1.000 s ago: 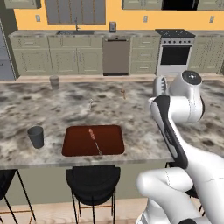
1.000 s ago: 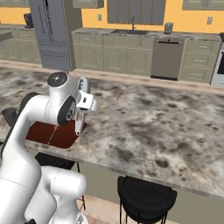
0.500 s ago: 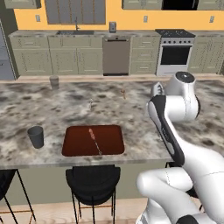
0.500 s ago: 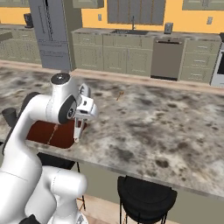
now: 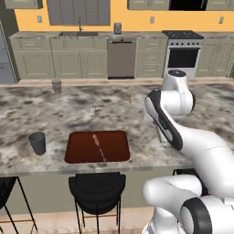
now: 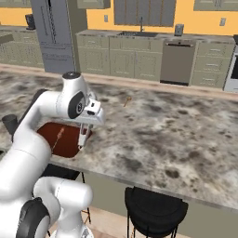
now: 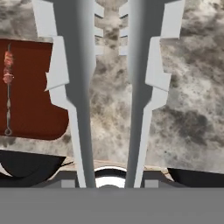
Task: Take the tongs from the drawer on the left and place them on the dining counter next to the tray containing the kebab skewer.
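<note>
While I hang over the speckled grey-brown stone counter [image 5: 55, 109], I count one flat dark red tray [image 5: 82, 148], one thin stick of reddish food bits [image 7: 8, 83] lying in it, one small grey cup [image 5: 37, 142] to its left, and one pair of slim silver tongs [image 7: 109, 87]. My gripper [image 6: 83, 138] is partly closed, clamped on the tongs, which hang just right of the tray. Since a moment ago I have sunk lower toward the counter.

End effector [image 6: 83, 138] points down, clamped on tongs [image 7: 109, 87].
</note>
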Available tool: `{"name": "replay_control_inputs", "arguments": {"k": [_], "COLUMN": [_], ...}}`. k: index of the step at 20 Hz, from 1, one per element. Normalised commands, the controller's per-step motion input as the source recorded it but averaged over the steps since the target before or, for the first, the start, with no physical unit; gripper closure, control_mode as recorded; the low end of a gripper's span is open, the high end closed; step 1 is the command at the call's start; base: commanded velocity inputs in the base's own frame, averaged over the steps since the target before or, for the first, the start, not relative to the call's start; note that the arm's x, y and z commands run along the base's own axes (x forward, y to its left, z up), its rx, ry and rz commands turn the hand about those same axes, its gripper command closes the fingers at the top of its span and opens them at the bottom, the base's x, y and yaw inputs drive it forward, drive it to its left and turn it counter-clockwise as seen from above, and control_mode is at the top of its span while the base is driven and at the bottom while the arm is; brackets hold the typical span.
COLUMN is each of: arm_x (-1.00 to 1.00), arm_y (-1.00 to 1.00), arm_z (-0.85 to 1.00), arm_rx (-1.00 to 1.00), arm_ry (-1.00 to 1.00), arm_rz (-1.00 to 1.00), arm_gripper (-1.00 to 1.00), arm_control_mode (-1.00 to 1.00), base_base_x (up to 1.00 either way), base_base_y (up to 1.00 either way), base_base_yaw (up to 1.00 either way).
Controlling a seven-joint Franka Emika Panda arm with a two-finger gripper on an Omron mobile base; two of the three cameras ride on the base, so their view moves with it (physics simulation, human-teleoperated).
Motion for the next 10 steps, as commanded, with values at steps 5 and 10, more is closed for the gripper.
{"name": "replay_control_inputs", "arguments": {"k": [5,10], "arm_x": [0.31,0.23], "arm_y": [0.2,0.04], "arm_z": [-0.24,-0.26], "arm_rx": [0.0,0.0], "arm_ry": [0.16,0.06], "arm_rz": [0.0,0.0], "arm_gripper": [1.0,1.0], "arm_control_mode": [-1.0,-1.0], "base_base_x": [0.0,0.0], "base_base_y": [0.0,0.0], "base_base_yaw": [0.0,0.0]}}
